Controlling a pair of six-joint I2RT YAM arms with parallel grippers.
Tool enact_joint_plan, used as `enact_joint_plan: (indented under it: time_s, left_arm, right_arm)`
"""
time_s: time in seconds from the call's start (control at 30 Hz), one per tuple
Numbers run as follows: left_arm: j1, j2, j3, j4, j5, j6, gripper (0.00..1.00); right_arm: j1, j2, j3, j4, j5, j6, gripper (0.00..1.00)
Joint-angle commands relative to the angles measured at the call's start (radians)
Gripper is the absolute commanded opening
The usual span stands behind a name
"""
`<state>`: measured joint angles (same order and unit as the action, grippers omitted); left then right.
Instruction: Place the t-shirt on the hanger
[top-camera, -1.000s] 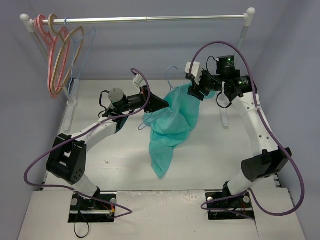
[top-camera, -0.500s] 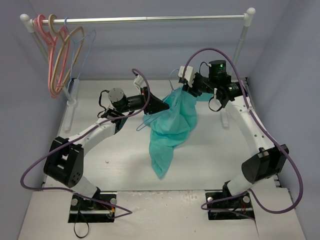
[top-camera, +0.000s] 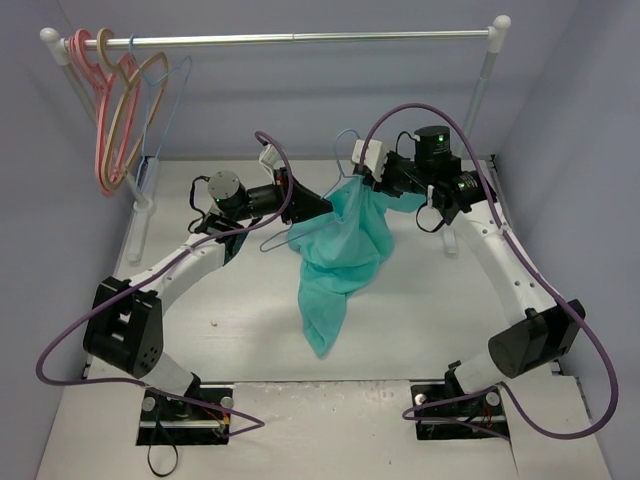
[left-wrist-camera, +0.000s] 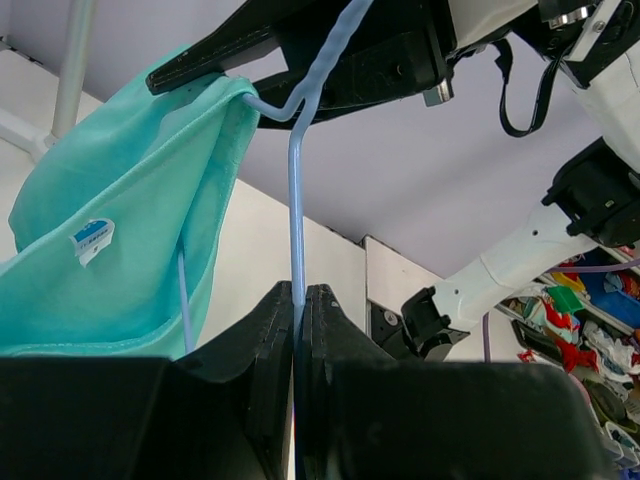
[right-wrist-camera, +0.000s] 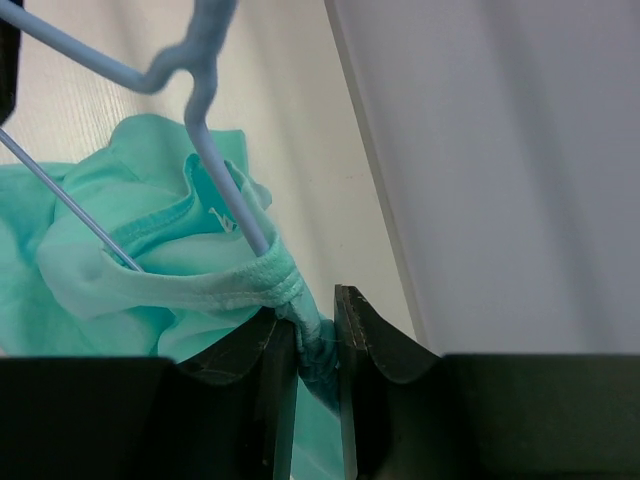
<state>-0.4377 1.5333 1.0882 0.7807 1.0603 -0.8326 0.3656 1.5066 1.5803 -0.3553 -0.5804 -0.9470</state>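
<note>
Both arms reach in toward the middle; the left arm (top-camera: 185, 262) stretches forward and rightward, its black left gripper (top-camera: 331, 206) pinched tight on the thin light-blue wire hanger (left-wrist-camera: 296, 200); the right arm (top-camera: 512, 270) arches up and bends back leftward, its black right gripper (top-camera: 365, 183) clamped on the collar of the teal-green fabric t-shirt (top-camera: 345, 250); the two grippers sit near each other, tips roughly facing.

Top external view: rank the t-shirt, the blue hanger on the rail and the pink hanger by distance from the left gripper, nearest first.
1. T-shirt, at centre, right beside the left gripper.
2. Blue hanger, hung on the rail, back left.
3. Pink hanger, farthest left on the rail.
</note>
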Motion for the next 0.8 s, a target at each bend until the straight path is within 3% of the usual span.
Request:
enact_joint_plan:
  time_s: [0.0,0.43,0.47,0.57,0.7,0.77]
  left_arm:
    - [-0.045,-0.039,0.081,0.034,0.053,0.061,0.00]
    - [-0.068,-0.024,0.119,-0.031,0.064,0.102,0.00]
    - [-0.068,-0.021,0.124,-0.031,0.064,0.102,0.00]
    - [-0.070,-0.019,0.128,-0.038,0.063,0.105,0.00]
    - [-0.065,-0.028,0.165,-0.236,0.012,0.202,0.00]
    - [-0.056,-0.033,0.191,-0.393,-0.057,0.280,0.22]
  right_arm:
    - [0.078,-0.069,0.009,0.156,-0.101,0.100,0.18]
    - [0.144,-0.083,-0.002,0.202,-0.099,0.134,0.20]
    - [0.145,-0.083,-0.002,0.202,-0.099,0.136,0.18]
    - [0.148,-0.085,-0.011,0.208,-0.076,0.140,0.00]
    - [0.147,-0.120,-0.060,0.237,-0.013,0.117,0.00]
    - [0.145,-0.149,-0.097,0.260,0.037,0.097,0.00]
